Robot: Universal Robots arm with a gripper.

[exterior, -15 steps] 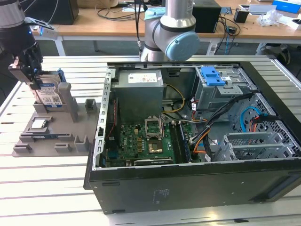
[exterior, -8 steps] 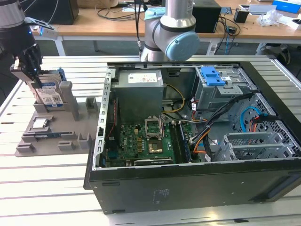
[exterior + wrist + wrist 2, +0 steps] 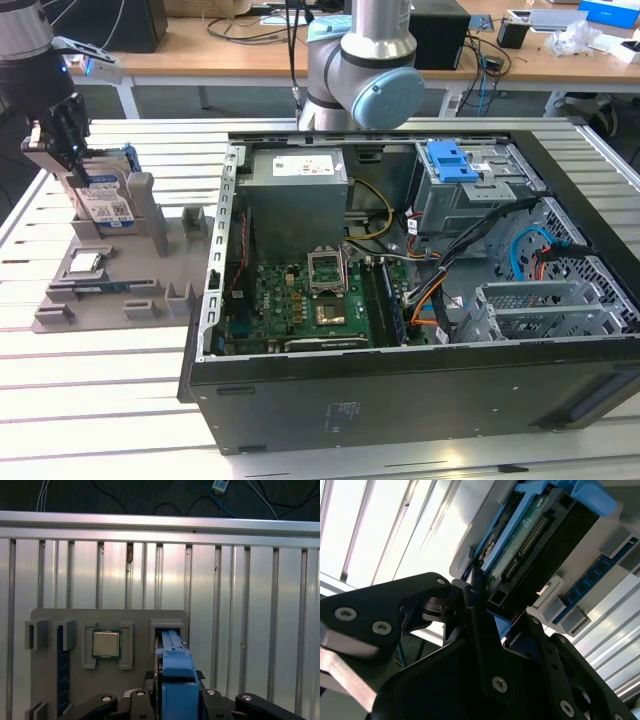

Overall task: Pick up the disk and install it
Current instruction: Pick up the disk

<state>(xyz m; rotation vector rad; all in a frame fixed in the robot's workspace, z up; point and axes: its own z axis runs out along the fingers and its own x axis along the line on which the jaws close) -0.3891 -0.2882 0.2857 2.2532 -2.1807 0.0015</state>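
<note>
Black hand (image 3: pixel 75 165) is clamped on the disk (image 3: pixel 108 200), which stands upright in a slot of the grey tray (image 3: pixel 100 300) on the desk (image 3: pixel 100 400), at nine o'clock from the open computer (image 3: pixel 400 400).

The disk (image 3: pixel 108 205) looks like bare silver metal with a paper-looking label, sitting in a smooth blue plastic bracket (image 3: pixel 176 677). The holder tray (image 3: pixel 165 262) is matt grey plastic, and the table (image 3: pixel 100 400) is ribbed aluminium with a soft sheen. The gripper (image 3: pixel 72 160) and the computer case (image 3: pixel 400 400) are both matt black.
</note>
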